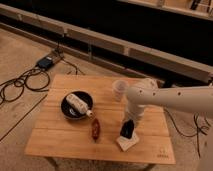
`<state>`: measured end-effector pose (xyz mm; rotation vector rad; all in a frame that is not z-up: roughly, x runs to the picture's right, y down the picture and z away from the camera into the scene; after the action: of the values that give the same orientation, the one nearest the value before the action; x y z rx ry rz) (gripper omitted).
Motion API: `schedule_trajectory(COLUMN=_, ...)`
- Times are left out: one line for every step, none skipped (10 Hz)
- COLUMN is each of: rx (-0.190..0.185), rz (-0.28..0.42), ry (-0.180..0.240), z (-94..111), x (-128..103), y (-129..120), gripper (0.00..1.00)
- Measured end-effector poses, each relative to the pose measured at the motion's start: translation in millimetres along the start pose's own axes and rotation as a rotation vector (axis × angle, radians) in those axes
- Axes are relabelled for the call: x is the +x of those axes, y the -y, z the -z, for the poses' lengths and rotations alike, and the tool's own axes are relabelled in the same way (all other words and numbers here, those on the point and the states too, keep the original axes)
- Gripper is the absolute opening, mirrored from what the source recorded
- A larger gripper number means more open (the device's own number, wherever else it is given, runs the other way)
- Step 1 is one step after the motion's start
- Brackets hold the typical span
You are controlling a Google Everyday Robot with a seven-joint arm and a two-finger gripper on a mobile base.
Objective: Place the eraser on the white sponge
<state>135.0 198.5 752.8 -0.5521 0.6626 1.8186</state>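
Observation:
The black eraser is at the tip of my gripper, held just over the far edge of the white sponge, which lies on the wooden table near its front right. The eraser overlaps the sponge's top; I cannot tell whether it touches it. My white arm reaches in from the right and bends down to the gripper.
A white translucent cup stands behind the arm. A black bowl holding a white bottle sits left of centre. A reddish-brown elongated object lies left of the sponge. Cables and a box lie on the floor at left.

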Motion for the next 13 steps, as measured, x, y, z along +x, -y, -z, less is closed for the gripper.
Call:
schedule_trajectory(rx=0.0, rz=-0.007, ry=-0.001, z=0.4, x=5.6, y=3.6, gripper=0.0)
schedule_trajectory(rx=-0.001, rz=-0.013, ry=-0.004, z=0.0, x=14.4, y=8.0, gripper=0.0)
schedule_trajectory(rx=0.001, rz=-0.013, ry=-0.016, z=-3.9, x=24.0, y=12.2, gripper=0.0)
schedule_trajectory(rx=0.004, rz=-0.01, ry=-0.026, z=-6.4, x=30.0, y=13.8, gripper=0.0)
schedule_trajectory(rx=0.007, rz=-0.002, ry=-0.042, z=-12.6, x=37.0, y=15.1, gripper=0.0)
schedule_trajectory(rx=0.007, rz=0.007, ry=-0.057, z=-18.9, x=41.1, y=16.7, gripper=0.0)
schedule_trajectory(rx=0.006, rz=0.012, ry=-0.066, z=-23.0, x=42.2, y=17.2, gripper=0.0)
schedule_trajectory(rx=0.004, rz=0.017, ry=-0.074, z=-27.1, x=42.6, y=17.0, gripper=0.0)
schedule_trajectory(rx=0.005, rz=0.025, ry=-0.088, z=-33.7, x=42.0, y=18.0, gripper=0.0)
schedule_trajectory(rx=0.006, rz=0.027, ry=-0.094, z=-36.9, x=41.1, y=18.8, gripper=0.0)
schedule_trajectory(rx=0.005, rz=0.03, ry=-0.098, z=-39.2, x=40.0, y=18.5, gripper=0.0)
schedule_trajectory(rx=0.006, rz=0.034, ry=-0.102, z=-41.9, x=38.3, y=18.3, gripper=0.0)
schedule_trajectory(rx=0.008, rz=0.039, ry=-0.107, z=-45.0, x=36.1, y=18.2, gripper=0.05)
